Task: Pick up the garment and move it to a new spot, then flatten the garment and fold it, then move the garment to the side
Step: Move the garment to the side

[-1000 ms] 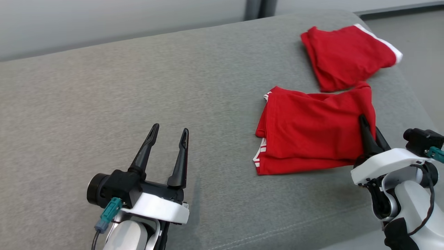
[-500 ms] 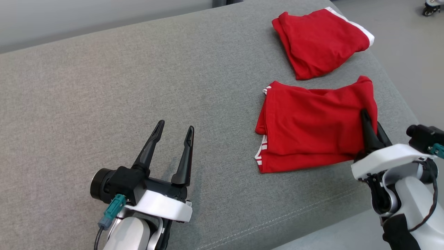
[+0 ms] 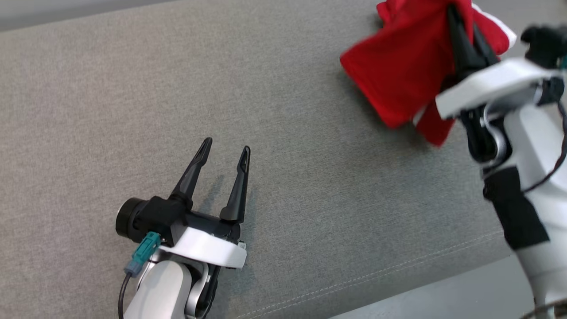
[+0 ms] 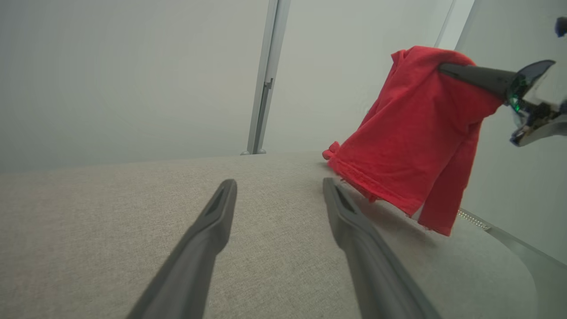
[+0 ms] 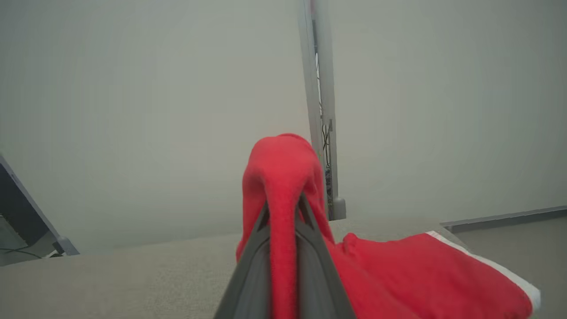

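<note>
Nearest, the left gripper (image 3: 227,146) hovers low over the grey fabric cushion (image 3: 288,110), its two dark fingers spread wide with nothing between them. In the left wrist view those fingers point across bare upholstery towards a pale wall (image 4: 133,75) and a slim upright post (image 4: 266,75).

Farther out and to the right, the right gripper (image 3: 463,20) is clamped tight on a fold of the red garment (image 3: 398,66). The cloth is bunched over and between its fingertips. From there the garment hangs in a loose drape, raised off the cushion, with a strip of white trim showing near its lower edge. Whether its lowest corner brushes the fabric cannot be told.

Beyond it, a second red garment (image 5: 425,274) with a white band lies flat on the cushion's far right end.
</note>
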`<state>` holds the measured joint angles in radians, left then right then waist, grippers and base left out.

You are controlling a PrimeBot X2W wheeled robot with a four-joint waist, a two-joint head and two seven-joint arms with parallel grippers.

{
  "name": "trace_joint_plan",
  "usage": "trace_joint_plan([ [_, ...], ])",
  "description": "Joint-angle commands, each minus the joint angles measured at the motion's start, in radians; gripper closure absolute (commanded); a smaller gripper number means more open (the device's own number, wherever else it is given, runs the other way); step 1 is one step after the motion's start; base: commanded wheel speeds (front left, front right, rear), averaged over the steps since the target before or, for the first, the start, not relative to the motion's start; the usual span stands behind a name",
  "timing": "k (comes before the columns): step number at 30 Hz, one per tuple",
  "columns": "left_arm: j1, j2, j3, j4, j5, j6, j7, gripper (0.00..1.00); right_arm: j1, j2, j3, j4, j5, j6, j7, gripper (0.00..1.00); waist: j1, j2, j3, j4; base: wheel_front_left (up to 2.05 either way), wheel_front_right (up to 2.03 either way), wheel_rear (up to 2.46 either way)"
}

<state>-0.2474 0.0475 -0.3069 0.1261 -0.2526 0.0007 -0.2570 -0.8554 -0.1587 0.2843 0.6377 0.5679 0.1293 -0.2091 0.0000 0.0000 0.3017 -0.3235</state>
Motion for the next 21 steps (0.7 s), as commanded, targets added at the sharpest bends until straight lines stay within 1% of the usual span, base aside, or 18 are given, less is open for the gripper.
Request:
trace_joint_plan([
  [1, -0.044, 0.003, 0.025, -0.027, -0.007, -0.008, -0.005, 0.00, -0.061, -0.001, 0.021, -0.008, -0.003, 0.001, 0.016, 1.00, 0.0000, 0.0000, 0.023, 0.014, 0.00, 0.00, 0.00],
  [2, -0.056, 0.003, 0.023, -0.027, -0.003, -0.010, -0.005, 0.00, -0.130, 0.002, 0.038, 0.016, -0.002, 0.001, 0.036, 1.00, 0.0000, 0.0000, 0.044, 0.024, 0.00, 0.00, 0.00],
  [6, -0.077, 0.003, 0.026, -0.025, 0.010, -0.014, -0.005, 0.00, -0.245, 0.004, 0.051, 0.064, 0.005, 0.001, 0.052, 1.00, 0.0000, 0.0000, 0.085, 0.040, 0.00, 0.00, 0.00],
  [12, -0.096, 0.003, 0.046, -0.023, 0.035, -0.026, -0.005, 0.00, -0.338, -0.005, 0.060, 0.136, 0.034, 0.001, 0.076, 1.00, 0.0000, 0.0000, 0.134, 0.044, 0.00, 0.00, 0.00],
  [14, -0.101, 0.003, 0.049, -0.025, 0.042, -0.029, -0.005, 0.00, -0.348, -0.026, 0.063, 0.163, 0.042, 0.001, 0.082, 1.00, 0.0000, 0.0000, 0.149, 0.044, 0.00, 0.00, 0.00],
  [17, -0.111, 0.003, 0.049, -0.028, 0.051, -0.034, -0.005, 0.00, -0.353, -0.074, 0.059, 0.214, 0.041, 0.001, 0.068, 1.00, 0.0000, 0.0000, 0.172, 0.048, 0.00, 0.00, 0.00],
  [18, -0.111, 0.003, 0.049, -0.028, 0.051, -0.034, -0.005, 0.00, -0.353, -0.074, 0.059, 0.214, 0.041, 0.001, 0.068, 1.00, 0.0000, 0.0000, 0.172, 0.048, 0.00, 0.00, 0.00],
  [21, -0.125, 0.005, 0.048, -0.037, 0.075, -0.039, -0.005, 0.00, -0.366, -0.120, 0.047, 0.271, 0.031, 0.001, 0.042, 1.00, 0.0000, 0.0000, 0.197, 0.049, 0.00, 0.00, 0.00],
])
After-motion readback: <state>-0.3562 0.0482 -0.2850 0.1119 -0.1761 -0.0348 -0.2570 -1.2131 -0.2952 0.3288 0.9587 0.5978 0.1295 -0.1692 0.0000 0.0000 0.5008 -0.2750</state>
